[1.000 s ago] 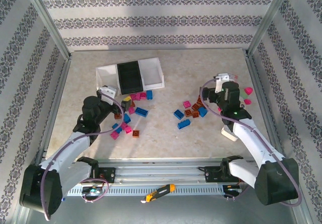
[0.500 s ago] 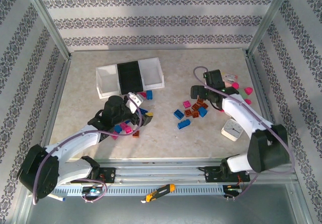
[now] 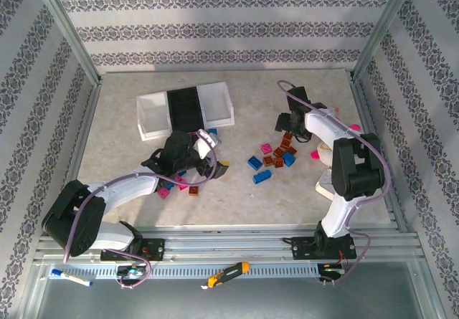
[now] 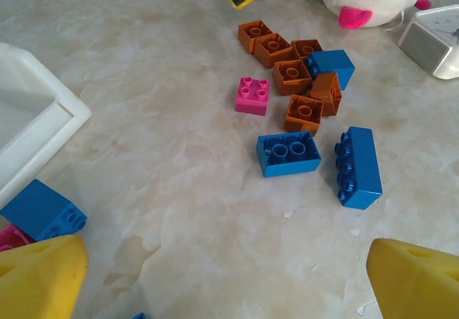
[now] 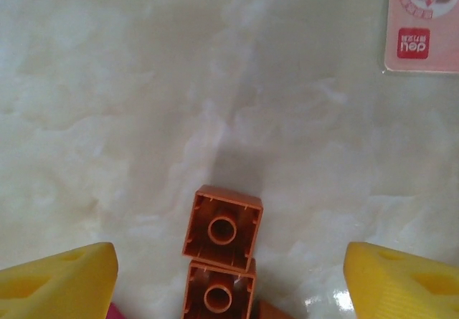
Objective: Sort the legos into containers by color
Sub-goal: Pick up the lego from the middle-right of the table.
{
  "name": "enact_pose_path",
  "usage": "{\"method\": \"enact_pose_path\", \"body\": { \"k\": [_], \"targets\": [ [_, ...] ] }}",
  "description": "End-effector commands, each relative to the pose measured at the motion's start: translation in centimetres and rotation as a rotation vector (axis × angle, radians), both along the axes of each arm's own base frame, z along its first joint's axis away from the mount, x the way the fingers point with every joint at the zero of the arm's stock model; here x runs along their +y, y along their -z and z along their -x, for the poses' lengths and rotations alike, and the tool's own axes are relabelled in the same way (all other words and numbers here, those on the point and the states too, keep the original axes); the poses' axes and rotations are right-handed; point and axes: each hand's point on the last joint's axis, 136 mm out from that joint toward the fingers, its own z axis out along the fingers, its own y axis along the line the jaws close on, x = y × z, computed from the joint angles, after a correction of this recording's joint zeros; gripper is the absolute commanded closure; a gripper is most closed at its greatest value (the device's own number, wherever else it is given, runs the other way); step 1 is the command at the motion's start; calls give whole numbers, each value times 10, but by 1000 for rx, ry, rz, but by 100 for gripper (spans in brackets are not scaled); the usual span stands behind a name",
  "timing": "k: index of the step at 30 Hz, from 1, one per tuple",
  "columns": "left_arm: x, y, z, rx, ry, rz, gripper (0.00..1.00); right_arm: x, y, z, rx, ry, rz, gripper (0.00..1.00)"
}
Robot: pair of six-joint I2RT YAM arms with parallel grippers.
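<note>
The left arm's yellow fingers (image 4: 36, 276) are spread wide, with bare marbled table (image 4: 179, 190) between them. Just beyond lie two studded plastic bricks. An oblong blue brick (image 4: 288, 153) is upside down with its hollow tubes up and its long axis running crosswise. Beside it a longer blue brick (image 4: 358, 167) lies on its side, studs facing the first, long axis pointing away from the wrist.

Farther out sit a square magenta-pink brick (image 4: 252, 94) with four studs up, a third blue brick (image 4: 331, 67), and six brown-orange square bricks (image 4: 290, 75) bunched together, most showing hollow undersides. A fourth blue brick (image 4: 43, 210) lies off to the left, near the corner of a white plastic tray (image 4: 43, 111).

The right arm's yellow fingers (image 5: 57, 276) are also spread wide, standing clear of the two bricks between them. These are a near brown-orange brick (image 5: 219, 290) and a far brown-orange brick (image 5: 222, 229), both square and upside down. They lie edge to edge in a line pointing straight away from the wrist. A pink-white packet (image 5: 423, 25) lies well beyond, to the right.

From above, three shallow rectangular trays stand side by side at the far left of the table. The row runs outer white tray (image 3: 150, 115), black tray (image 3: 184, 109), then the white plastic tray, each with its long axis pointing away from the arms. A second scatter of bricks (image 3: 164, 192), pink, blue and brown, lies by the left arm. It is partly hidden, so its count cannot be told.
</note>
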Motion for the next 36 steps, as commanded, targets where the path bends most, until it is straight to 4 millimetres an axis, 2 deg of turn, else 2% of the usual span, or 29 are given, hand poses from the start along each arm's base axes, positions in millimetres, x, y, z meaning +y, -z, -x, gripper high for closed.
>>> {"method": "enact_pose_path", "body": {
  "k": [1, 7, 14, 20, 25, 31, 36],
  "targets": [
    [-16, -25, -6, -70, 44, 54, 1, -1, 6, -3, 28, 70, -23, 26],
    [-15, -21, -9, -72, 30, 46, 1, 6, 28, -7, 83, 101, -68, 34],
    [-13, -17, -8, -71, 18, 41, 1, 8, 41, -16, 103, 125, -80, 57],
    [-11, -15, -10, -76, 5, 44, 1, 7, 36, -15, 96, 131, -76, 68],
    [-7, -13, -10, -68, -28, 47, 1, 18, 13, -15, 52, 71, -94, 69],
    [6, -9, -5, -48, -84, 49, 1, 66, -33, -28, -71, -72, -112, 68],
    [22, -8, 2, -44, -142, 35, 1, 136, -72, -49, -218, -228, -156, 69]
  ]
}}
